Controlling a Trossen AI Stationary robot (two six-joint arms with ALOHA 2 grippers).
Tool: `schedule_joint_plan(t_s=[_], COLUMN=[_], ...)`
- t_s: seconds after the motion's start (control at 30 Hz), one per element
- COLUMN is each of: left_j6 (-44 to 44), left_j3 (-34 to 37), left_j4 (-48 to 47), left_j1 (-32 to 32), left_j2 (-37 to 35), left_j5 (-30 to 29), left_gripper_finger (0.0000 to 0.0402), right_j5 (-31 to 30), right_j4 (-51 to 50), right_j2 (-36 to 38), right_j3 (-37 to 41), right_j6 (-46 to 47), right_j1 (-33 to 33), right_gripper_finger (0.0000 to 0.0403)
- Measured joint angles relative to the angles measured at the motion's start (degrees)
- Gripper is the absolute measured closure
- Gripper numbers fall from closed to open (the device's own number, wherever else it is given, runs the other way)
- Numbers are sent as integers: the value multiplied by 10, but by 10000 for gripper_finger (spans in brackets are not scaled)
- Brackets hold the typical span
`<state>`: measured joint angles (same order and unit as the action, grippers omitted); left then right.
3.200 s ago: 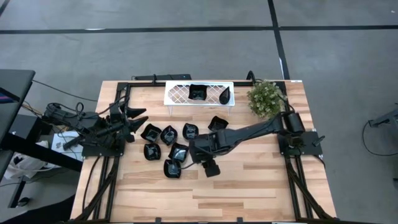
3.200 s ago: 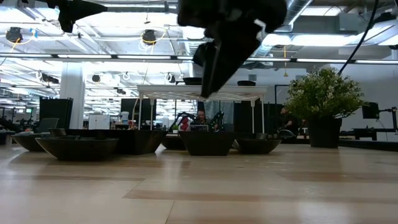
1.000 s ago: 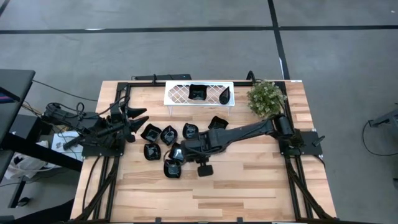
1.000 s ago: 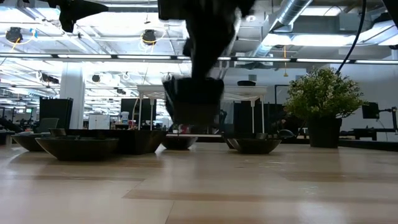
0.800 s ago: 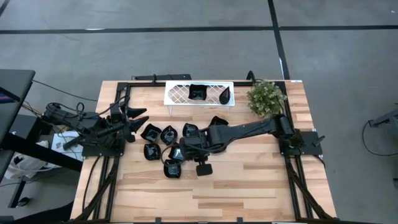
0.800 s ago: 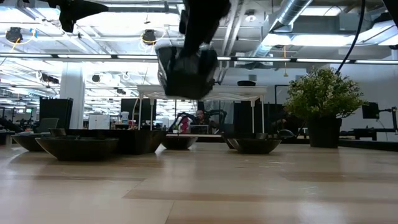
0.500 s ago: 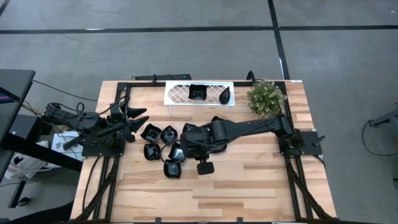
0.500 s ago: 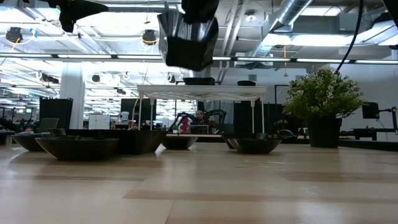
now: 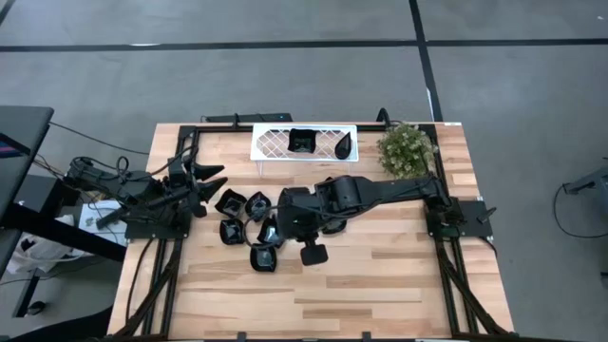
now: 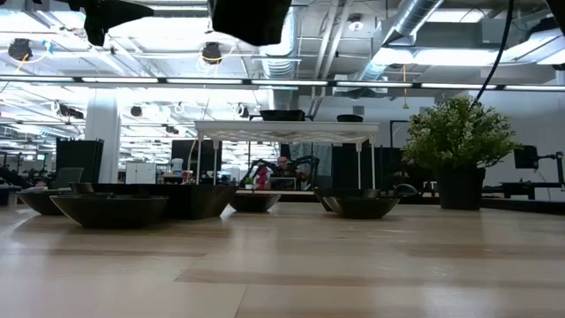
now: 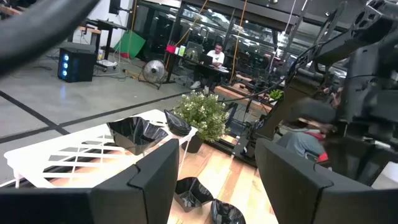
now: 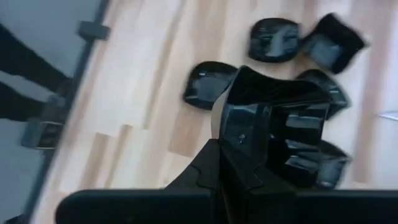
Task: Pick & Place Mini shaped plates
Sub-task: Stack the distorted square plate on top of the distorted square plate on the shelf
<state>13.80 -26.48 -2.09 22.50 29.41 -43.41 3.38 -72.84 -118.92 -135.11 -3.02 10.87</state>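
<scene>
The small plates (image 9: pixel 232 201) were glossy black, and the tray (image 9: pixel 275 142) was white with a lattice pattern. The plant (image 9: pixel 404 148) was green, and the table (image 9: pixel 380 285) was pale striped wood.

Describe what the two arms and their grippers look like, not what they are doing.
Both arms are dark, nearly black, built of chunky jointed segments. The right arm is thick, with a squarish black block beside its wrist. The left arm is slimmer, with loose black cables trailing behind its base. The left gripper has two broad, flat, matte fingers. The right gripper has angular black fingers.
</scene>
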Motion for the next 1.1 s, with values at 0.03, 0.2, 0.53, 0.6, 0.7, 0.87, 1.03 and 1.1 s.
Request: schedule_joint_plan(t_s=[0.03, 0.2, 0.53, 0.6, 0.7, 0.87, 1.03, 1.1], left_j6=[0, 0, 0, 0, 0, 0, 0, 0], left_j3=[0, 0, 0, 0, 0, 0, 0, 0], left_j4=[0, 0, 0, 0, 0, 0, 0, 0], left_j1=[0, 0, 0, 0, 0, 0, 0, 0], left_j2=[0, 0, 0, 0, 0, 0, 0, 0], left_j5=[0, 0, 0, 0, 0, 0, 0, 0], left_gripper_finger=[187, 187, 187, 187, 187, 187, 187, 187], right_j5=[-15, -112, -275, -306, -334, -348, -340, -320], right_j4=[-1, -29, -35, -35, -35, -35, -34, -34], right_j2=[2, 17, 28, 27, 27, 27, 25, 24], right_j3=[0, 1, 2, 2, 2, 2, 2, 2], right_j6=[-1, -3, -73, -87, -112, -131, -140, -140], right_j1=[0, -1, -9, -15, -30, -71, -125, -148], right_gripper_finger=[403, 403, 403, 403, 403, 403, 403, 403])
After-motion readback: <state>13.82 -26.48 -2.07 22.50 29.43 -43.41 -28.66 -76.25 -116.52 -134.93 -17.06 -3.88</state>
